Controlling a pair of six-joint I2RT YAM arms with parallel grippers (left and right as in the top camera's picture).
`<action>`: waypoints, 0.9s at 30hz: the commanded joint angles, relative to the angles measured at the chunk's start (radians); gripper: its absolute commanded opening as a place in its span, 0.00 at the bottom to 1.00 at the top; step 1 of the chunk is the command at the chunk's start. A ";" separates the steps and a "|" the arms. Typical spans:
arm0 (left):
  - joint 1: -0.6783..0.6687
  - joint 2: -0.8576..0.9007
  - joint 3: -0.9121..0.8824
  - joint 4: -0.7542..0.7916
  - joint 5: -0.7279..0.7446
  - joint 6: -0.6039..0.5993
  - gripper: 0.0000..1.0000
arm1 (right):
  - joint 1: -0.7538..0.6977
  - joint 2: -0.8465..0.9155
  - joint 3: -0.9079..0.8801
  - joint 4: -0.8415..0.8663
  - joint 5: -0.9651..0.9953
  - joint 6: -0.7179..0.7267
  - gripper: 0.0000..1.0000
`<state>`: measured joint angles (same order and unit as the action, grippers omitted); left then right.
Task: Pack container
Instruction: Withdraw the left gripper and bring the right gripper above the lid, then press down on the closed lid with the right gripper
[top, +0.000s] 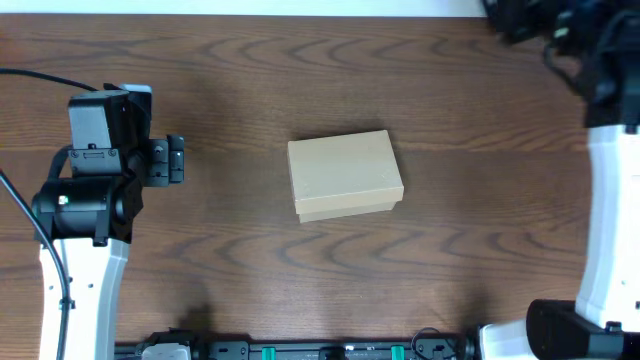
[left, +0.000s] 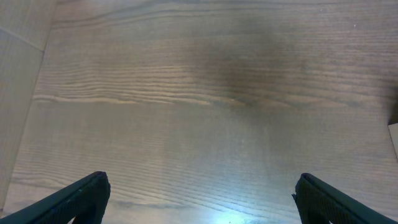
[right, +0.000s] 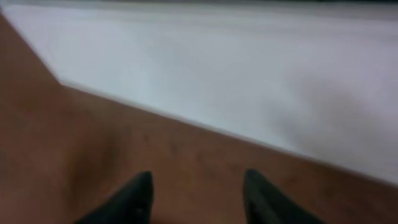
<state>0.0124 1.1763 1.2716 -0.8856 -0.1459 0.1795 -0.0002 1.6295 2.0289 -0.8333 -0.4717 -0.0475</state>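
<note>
Resting closed on the table (top: 230, 70), the container (top: 345, 175) sits well right of the left pincer (left: 202, 183) — spread, empty — and far from the right pincer (right: 198, 177), seemingly parted though blurred; contents hidden, progress unclear.

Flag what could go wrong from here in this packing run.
1. The container lies shut and loose mid-table; prying its flap with one gripper might just push it along the table.
2. The right gripper faces the table edge in a blurred view without the container, so its approach may be poorly guided.
3. Nothing to pack shows in any view; the left gripper, open, has only bare wood beneath.
</note>
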 joint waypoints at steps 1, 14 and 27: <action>0.007 0.007 0.017 0.004 -0.012 -0.011 0.95 | 0.115 0.039 0.012 -0.084 0.217 -0.119 0.38; 0.008 0.007 0.017 0.003 -0.021 -0.008 0.95 | 0.483 0.242 0.001 -0.414 0.467 -0.101 0.29; 0.008 0.007 0.017 0.000 -0.018 -0.009 0.95 | 0.549 0.212 -0.084 -0.512 0.603 0.175 0.02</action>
<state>0.0132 1.1763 1.2716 -0.8837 -0.1574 0.1799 0.5343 1.8782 1.9747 -1.3403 0.0769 0.0010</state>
